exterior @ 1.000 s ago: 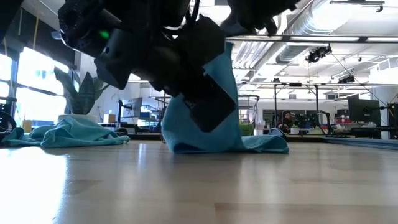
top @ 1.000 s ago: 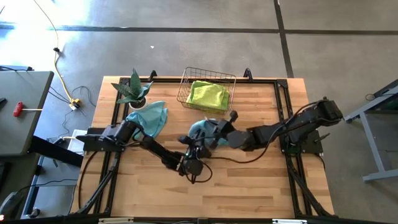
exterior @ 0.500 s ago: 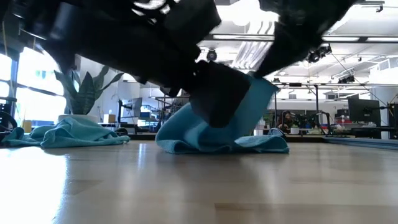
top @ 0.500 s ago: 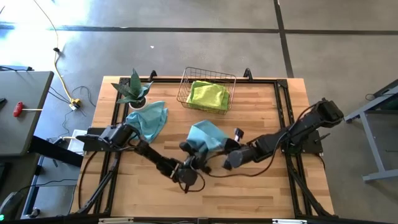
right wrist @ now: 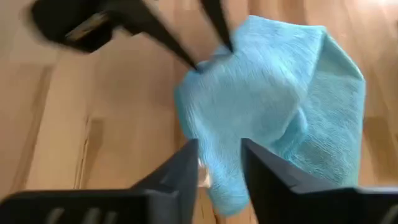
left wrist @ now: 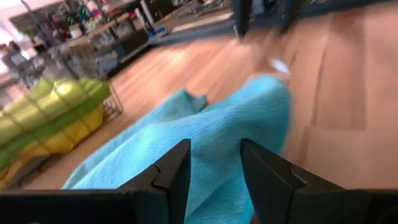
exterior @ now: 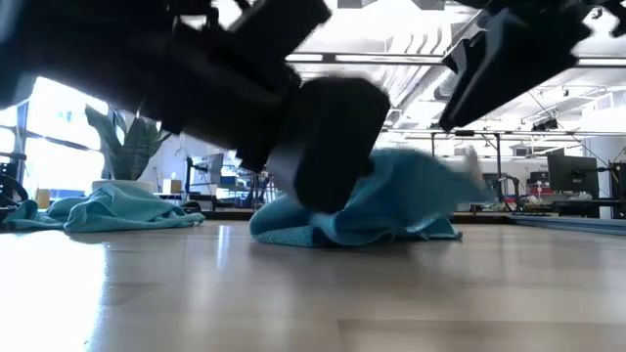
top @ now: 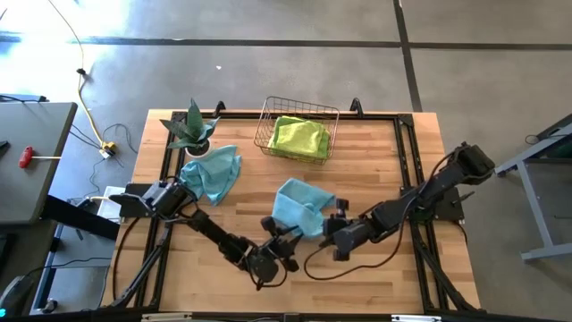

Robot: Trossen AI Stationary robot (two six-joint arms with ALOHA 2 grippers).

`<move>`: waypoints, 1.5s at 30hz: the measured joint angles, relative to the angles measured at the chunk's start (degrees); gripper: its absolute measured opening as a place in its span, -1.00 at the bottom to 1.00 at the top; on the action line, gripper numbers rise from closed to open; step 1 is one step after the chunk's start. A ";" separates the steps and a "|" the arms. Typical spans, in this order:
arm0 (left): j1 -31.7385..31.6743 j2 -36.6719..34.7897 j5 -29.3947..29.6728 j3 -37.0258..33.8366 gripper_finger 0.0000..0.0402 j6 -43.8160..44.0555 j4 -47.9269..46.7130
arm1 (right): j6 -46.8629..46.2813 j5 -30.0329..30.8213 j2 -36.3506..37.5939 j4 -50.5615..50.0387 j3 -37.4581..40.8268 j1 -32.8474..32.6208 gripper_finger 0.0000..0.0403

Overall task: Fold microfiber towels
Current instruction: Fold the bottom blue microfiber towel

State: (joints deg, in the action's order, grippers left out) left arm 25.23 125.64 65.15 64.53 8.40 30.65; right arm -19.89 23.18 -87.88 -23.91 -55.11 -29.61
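both grippers, left [top: 284, 240] and right [top: 332, 224], are parted with nothing gripped; the teal towel [top: 301, 205], lifted earlier, has been dropped in a heap

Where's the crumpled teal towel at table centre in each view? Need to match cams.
High: crumpled teal microfiber towel at table centre, between both grippers.
Low: mid-frame heap, partly behind a dark arm.
Left wrist: fills the centre.
Right wrist: upper right.
Shared landmark: wire basket, also in left wrist.
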 joint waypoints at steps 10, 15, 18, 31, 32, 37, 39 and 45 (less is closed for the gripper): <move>-2.34 0.00 -5.88 0.00 -0.36 12.48 -10.32 | 3.15 3.26 -3.37 6.21 5.50 -7.02 -0.07; -3.33 0.00 -7.58 0.00 -0.36 12.54 -10.28 | 0.46 10.72 -8.80 12.10 6.29 -9.36 -0.07; -3.98 0.00 -9.17 0.00 -0.36 12.68 -10.26 | 3.17 13.04 -13.49 15.75 6.29 -9.89 -0.07; -5.40 0.00 -16.76 0.02 -0.36 15.09 -9.79 | 5.23 25.21 -19.85 18.34 6.36 -8.82 -0.07; -5.46 0.00 -16.89 0.02 -0.36 15.47 -9.64 | 4.74 23.35 -19.85 18.33 6.36 -8.30 -0.07; -5.46 0.00 -17.46 0.04 -0.37 15.50 -5.87 | 1.74 19.26 -19.60 16.68 6.12 -6.86 -0.07; -5.46 -0.36 -17.56 0.04 -0.40 14.88 -5.10 | 1.77 19.00 -19.58 16.28 6.10 -6.81 -0.07; -5.47 -4.71 -18.15 0.07 -0.72 9.16 -6.27 | 1.74 18.78 -19.63 16.35 6.12 -6.81 -0.07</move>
State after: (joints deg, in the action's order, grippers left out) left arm 19.76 120.93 47.00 64.60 17.56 24.38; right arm -18.15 41.96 -107.50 -7.56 -48.99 -36.42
